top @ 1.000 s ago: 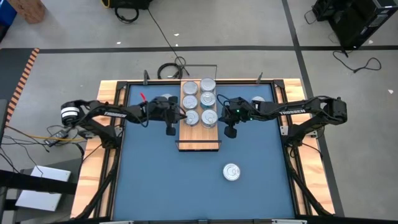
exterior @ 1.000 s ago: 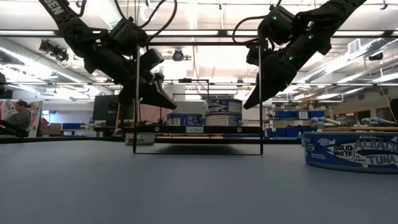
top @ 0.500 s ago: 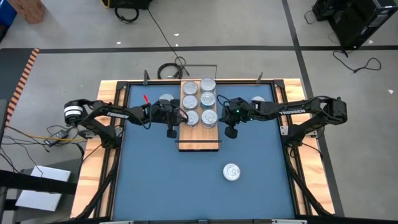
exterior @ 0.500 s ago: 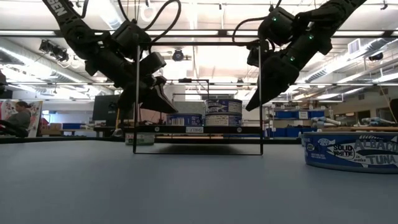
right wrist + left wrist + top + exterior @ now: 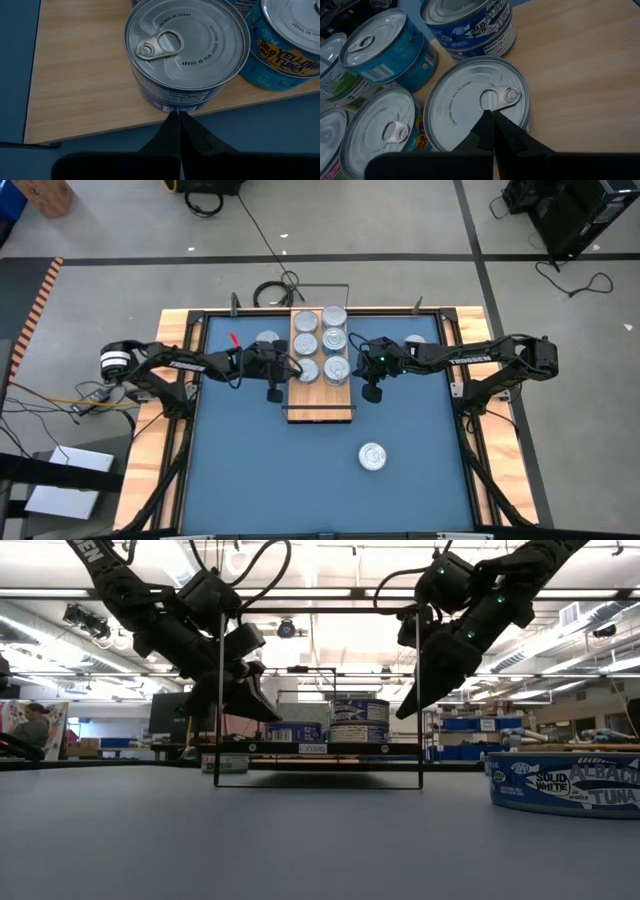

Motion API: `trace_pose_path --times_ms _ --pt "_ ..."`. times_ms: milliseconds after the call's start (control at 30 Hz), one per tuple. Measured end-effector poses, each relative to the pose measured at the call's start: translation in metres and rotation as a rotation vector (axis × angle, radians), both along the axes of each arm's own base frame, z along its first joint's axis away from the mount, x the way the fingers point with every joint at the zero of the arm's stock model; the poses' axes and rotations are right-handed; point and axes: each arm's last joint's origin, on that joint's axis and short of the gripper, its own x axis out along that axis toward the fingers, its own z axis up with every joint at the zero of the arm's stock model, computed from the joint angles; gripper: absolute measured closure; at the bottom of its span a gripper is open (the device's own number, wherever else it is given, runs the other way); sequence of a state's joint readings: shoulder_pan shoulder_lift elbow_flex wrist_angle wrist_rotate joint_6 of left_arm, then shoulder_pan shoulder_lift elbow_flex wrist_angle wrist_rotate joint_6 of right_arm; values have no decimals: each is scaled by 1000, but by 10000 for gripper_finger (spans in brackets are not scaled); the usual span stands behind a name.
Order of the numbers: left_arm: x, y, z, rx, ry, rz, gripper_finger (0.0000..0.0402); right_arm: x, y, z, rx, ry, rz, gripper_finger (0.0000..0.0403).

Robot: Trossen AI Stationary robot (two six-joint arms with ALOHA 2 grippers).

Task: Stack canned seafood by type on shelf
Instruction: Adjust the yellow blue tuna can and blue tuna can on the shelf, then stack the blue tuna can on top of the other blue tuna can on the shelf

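Both grippers are pinched fully closed and empty. Left gripper hovers its tips over a tin on the shelf; right gripper points at a stacked tin by the board's edge. One tin lies well apart.

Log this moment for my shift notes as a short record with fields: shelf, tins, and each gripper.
shelf: light-wood board at the table's back middle, front part bare
tins on shelf: cans in two rows at the back part, some stacked
loose tin: one can alone on the blue table, in front of the shelf
left gripper: shut, empty, by the shelf's left edge, tips over a can lid
right gripper: shut, empty, by the shelf's right edge
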State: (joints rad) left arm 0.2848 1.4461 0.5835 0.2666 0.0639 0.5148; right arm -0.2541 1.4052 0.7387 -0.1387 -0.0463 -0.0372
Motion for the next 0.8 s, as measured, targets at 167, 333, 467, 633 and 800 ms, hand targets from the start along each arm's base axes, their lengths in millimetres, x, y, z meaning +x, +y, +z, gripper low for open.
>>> trace_pose_path --times_ms 167,333,467,633,800 --pt "-6 -1 7 4 3 9 399 0 1 0 -3 2 8 402" --pt "-6 -1 9 11 -6 15 399 0 1 0 -5 2 10 401" --pt "-8 0 12 49 -8 43 399 0 1 1 -16 1 16 399" --pt "-19 5 39 140 -96 93 399 -1 -1 23 -103 -9 -9 399" --pt "-37 3 64 92 -184 63 399 -7 6 58 -147 -43 0 399"
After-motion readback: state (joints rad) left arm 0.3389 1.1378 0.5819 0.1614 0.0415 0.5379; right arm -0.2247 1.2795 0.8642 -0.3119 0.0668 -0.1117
